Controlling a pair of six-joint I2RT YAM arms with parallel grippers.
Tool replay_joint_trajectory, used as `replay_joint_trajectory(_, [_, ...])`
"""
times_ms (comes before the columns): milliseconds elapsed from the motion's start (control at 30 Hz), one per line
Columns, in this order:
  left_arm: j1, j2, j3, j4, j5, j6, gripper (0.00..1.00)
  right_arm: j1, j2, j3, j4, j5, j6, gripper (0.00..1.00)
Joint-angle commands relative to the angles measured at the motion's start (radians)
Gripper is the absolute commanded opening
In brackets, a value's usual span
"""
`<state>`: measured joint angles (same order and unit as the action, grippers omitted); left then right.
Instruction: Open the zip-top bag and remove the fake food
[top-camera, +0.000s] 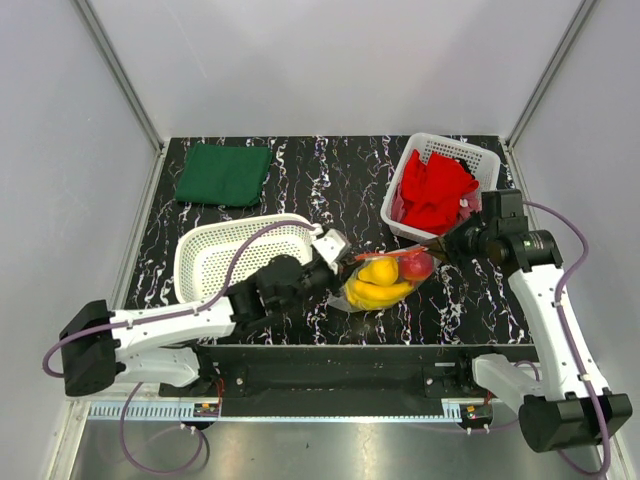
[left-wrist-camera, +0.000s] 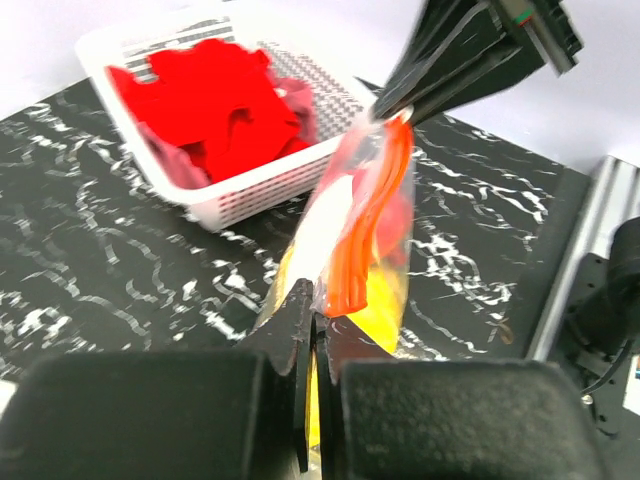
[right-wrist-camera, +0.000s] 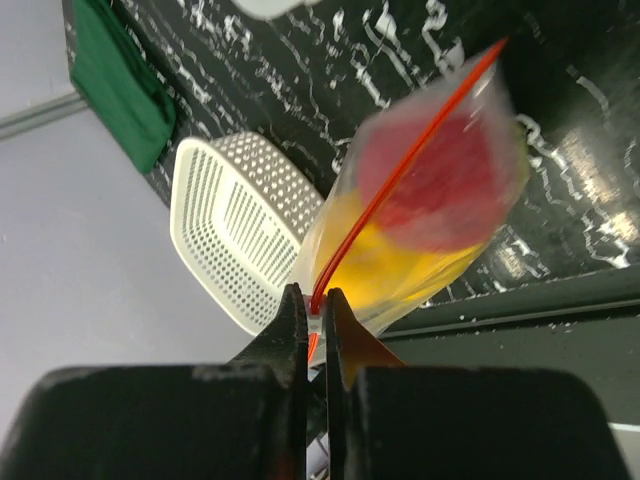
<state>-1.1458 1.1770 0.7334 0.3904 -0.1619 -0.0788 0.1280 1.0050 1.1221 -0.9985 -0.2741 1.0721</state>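
Over the near middle of the table (top-camera: 300, 190), the zip-top bag (top-camera: 385, 288) hangs stretched between both arms. The left gripper (left-wrist-camera: 318, 312) and right gripper (right-wrist-camera: 314, 305) each pinch one end of its orange zip strip (left-wrist-camera: 365, 230). The fake food (right-wrist-camera: 430, 190) sits inside, so I'd say opening is the step in hand. Next needs the lips pulled apart. No readable writing.

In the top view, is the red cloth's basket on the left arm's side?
No, the basket with the red cloth sits at the far right, beside the right pincer.
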Motion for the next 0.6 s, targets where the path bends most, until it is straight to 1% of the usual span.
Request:
replay_joint_trajectory(0, [0.044,-0.103,-0.058,0.074,-0.044,0.011,0.0,-0.112,0.032,0.036,0.031,0.046,-0.128,0.0])
replay_joint_trajectory(167, [0.067,-0.152,-0.111,0.07,-0.021,0.013,0.0,-0.122,0.089,0.059,0.031,0.076,-0.211,0.0])
replay_joint_trajectory(200, [0.076,-0.169,-0.13,0.068,-0.022,0.013,0.0,-0.151,0.093,0.056,0.031,0.081,-0.228,0.0])
replay_joint_trajectory(333, [0.1,-0.211,-0.172,0.079,-0.015,0.002,0.0,-0.169,0.106,0.032,0.04,0.082,-0.238,0.0])
replay_joint_trajectory(433, [0.112,-0.215,-0.172,0.076,0.021,-0.001,0.0,-0.182,0.118,0.024,0.049,0.081,-0.262,0.0])
replay_joint_trajectory(467, [0.112,-0.212,-0.169,0.074,0.034,-0.003,0.0,-0.183,0.125,0.031,0.049,0.078,-0.286,0.06])
replay_joint_trajectory(567, [0.113,-0.195,-0.157,0.077,0.077,-0.01,0.0,-0.182,0.119,0.053,0.04,0.052,-0.365,0.29])
